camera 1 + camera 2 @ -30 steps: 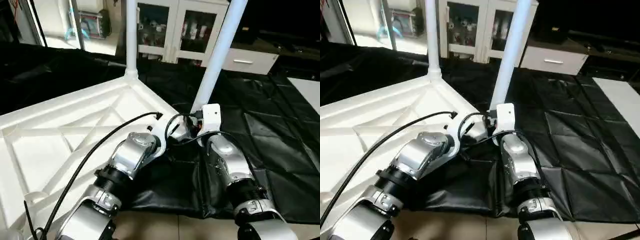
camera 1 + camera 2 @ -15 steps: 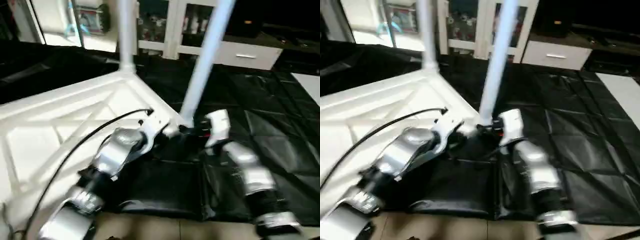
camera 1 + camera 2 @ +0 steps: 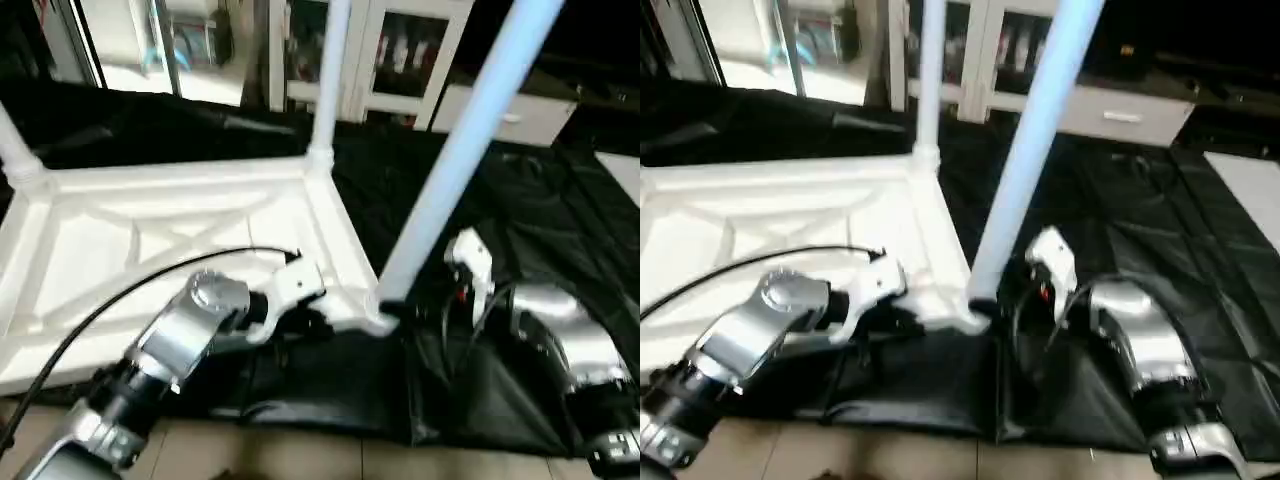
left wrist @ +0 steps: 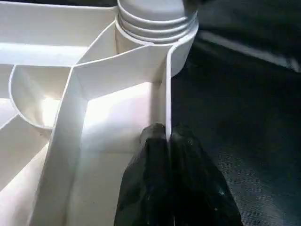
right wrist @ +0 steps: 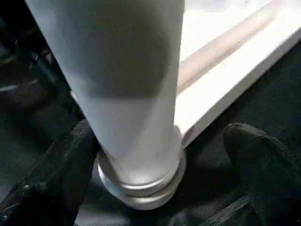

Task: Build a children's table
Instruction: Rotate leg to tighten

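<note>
The nearest leg (image 3: 440, 190) stands upright in the upturned tabletop's (image 3: 150, 240) near corner socket (image 4: 157, 21). The right gripper (image 5: 164, 155), jaws wide apart, straddles the leg's base. The left gripper (image 4: 165, 136), just beside the socket, pinches the tabletop's rim.

Likely a living room, glass-fronted cabinet (image 3: 385, 60), black floor mat (image 3: 560, 220)

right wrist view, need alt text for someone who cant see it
A white tapered table leg stands in a round corner socket of the upturned white table top, on black sheeting. The right gripper is open around the leg's base, one black finger beside it and the other standing well clear.
</note>
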